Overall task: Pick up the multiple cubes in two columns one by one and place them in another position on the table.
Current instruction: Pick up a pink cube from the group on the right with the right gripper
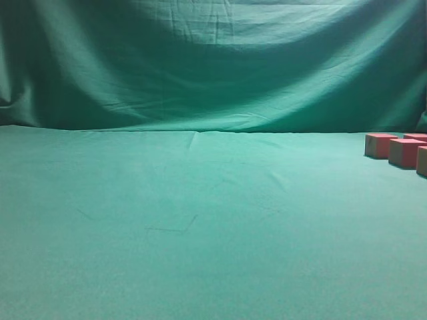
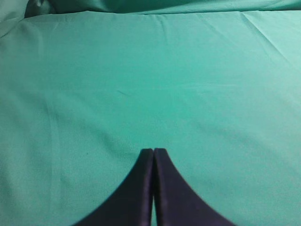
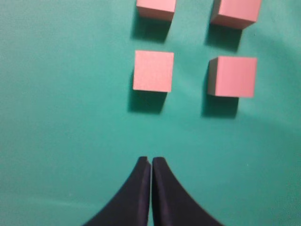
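Salmon-topped cubes (image 3: 153, 71) sit in two columns on the teal desk (image 3: 56, 117) just ahead of the right end effector (image 3: 151, 162) — tips pressed together, holding nothing — while the left end effector (image 2: 154, 151), likewise closed, faces bare cloth, so the right arm looks nearer.

Left gripper over bare cloth

The left gripper (image 2: 153, 151) has its 2 dark fingers pressed together, holding nothing, above the wrinkled teal table (image 2: 150, 84); draped cloth backdrop (image 2: 141, 4) lines the far edge.

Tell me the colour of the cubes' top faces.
Salmon pink on the cubes; clearest in the right wrist view, looking straight down on them.
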Motion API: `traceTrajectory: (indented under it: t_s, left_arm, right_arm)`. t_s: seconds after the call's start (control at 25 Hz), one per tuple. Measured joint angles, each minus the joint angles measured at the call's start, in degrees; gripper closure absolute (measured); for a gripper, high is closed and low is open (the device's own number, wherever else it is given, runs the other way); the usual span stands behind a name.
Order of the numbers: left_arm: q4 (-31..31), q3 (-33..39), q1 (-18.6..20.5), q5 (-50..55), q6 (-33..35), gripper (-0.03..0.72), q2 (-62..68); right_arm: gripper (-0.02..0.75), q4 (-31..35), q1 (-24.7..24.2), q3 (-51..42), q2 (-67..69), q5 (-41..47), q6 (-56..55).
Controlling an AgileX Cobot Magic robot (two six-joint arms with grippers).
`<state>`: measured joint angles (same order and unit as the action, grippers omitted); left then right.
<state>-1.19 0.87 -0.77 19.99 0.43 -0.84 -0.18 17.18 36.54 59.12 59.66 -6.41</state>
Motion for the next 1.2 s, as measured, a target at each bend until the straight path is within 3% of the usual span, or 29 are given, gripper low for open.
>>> traceTrajectory:
  t_s: [0.2, 0.48, 0.84, 1.0, 1.04, 1.2]
  left_arm:
    - [0.00, 0.00, 0.00, 0.00, 0.00, 0.688, 0.00]
    - [0.00, 0.00, 0.00, 0.00, 0.00, 0.688, 0.00]
    - [0.00, 0.00, 0.00, 0.00, 0.00, 0.688, 0.00]
    - [0.00, 0.00, 0.00, 0.00, 0.00, 0.688, 0.00]
    - [0.00, 0.00, 0.00, 0.00, 0.00, 0.688, 0.00]
    - [0.00, 0.00, 0.00, 0.00, 0.00, 0.688, 0.00]
  right_arm:
    - [0.738, -5.02, 5.81, 0.04, 4.99, -4.70, -4.75]
    - [0.738, -10.07, 6.69, 0.26, 9.49, -8.62, -6.50]
    - [0.291, -10.70, 6.69, 0.39, 15.96, -12.48, -11.97]
    - [0.287, -11.46, 6.69, 0.39, 17.67, -15.41, -13.24]
    - [0.246, -11.86, 6.69, 0.39, 18.09, -16.13, -13.52]
    - [0.262, -13.20, 6.69, 0.39, 20.14, -17.84, -15.47]
